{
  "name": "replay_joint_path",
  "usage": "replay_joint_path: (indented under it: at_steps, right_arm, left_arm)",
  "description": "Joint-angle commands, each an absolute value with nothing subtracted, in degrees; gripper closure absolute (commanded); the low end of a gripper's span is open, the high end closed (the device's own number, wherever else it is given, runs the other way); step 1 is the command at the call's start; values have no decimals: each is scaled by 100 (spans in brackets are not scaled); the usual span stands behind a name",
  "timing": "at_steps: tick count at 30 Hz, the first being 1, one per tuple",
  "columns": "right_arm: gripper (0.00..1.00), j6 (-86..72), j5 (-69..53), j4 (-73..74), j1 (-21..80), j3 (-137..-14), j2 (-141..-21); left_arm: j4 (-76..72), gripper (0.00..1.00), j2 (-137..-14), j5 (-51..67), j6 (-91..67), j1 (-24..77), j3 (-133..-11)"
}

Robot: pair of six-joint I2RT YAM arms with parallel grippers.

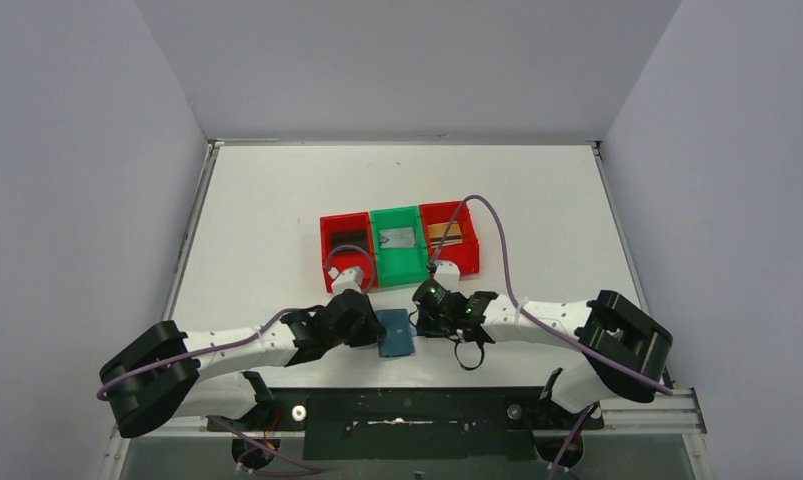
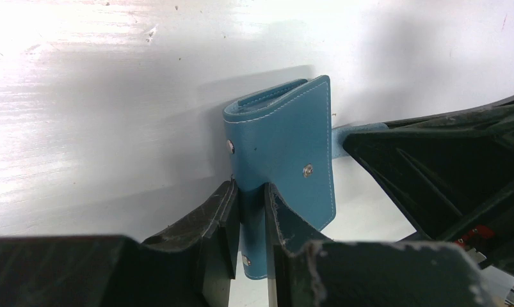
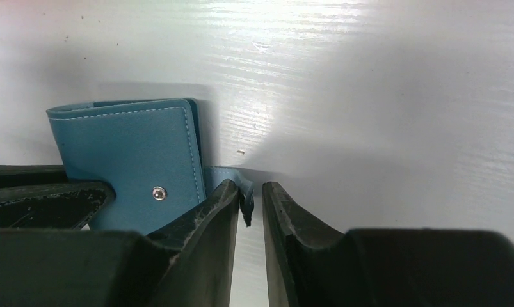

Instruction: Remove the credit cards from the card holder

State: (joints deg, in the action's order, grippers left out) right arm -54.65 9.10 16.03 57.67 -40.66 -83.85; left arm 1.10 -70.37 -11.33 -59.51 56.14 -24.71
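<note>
Your teal-blue card holder (image 1: 395,333) lies folded shut on the table (image 1: 277,200), its snap tab (image 3: 225,174) sticking out unfastened. Behind it, a silver-grey card (image 1: 398,238) sits in the green bin (image 1: 402,272) and a gold-brown card (image 1: 450,232) in a red bin (image 1: 473,235).

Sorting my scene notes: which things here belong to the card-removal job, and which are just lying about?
Job: wallet, grey card, gold card, left gripper, right gripper.
Lying about: red bins, green bin.

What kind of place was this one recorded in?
Most likely a lab test cell, not a home or shop: a white table boxed in by plain grey walls, two robot arms bolted at its near edge, and small red and green plastic bins.
</note>
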Motion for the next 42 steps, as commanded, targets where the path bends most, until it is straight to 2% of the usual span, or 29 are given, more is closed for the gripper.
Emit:
replay_joint_path:
  at_steps: [1,6,7,10,15,17,22,26,35,42]
  right_arm:
    - [77,-5451,513,785,5567,-3790,-8139]
    - [79,-5454,413,583,5412,-3613,-8049]
    - [82,-5431,361,539,5385,-3590,-8049]
    - [99,-5346,185,461,5348,-3594,-8025]
    - [100,-5272,441,923,5361,-3734,-7622]
    - [100,-5132,646,1262,5351,-3847,-7314]
    - [100,-4547,122,1352,5349,-4152,-6752]
    - [100,-4393,-591,975,5493,-4352,-6840]
    - [100,-4481,-535,783,5718,-5022,-7725]
    - [100,-5192,-36,590,5352,-4156,-7223]
  left_arm:
    - [452,89,-7127,-1240,-5723,5599,-2628]
    - [483,88,-7137,-1230,-5717,5599,-2628]
    - [495,88,-7141,-1230,-5713,5599,-2628]
    - [545,84,-7137,-1253,-5692,5599,-2651]
    - [883,61,-7031,-1465,-5696,5599,-2788]
    - [1093,48,-6921,-1536,-5700,5599,-2885]
    - [1389,37,-6351,-1759,-5744,5593,-2953]
    - [1697,35,-5707,-2145,-5866,5590,-2968]
    - [3107,34,-4372,-2876,-6387,5565,-2945]
    - [2873,33,-3991,-2440,-6347,5546,-2715]
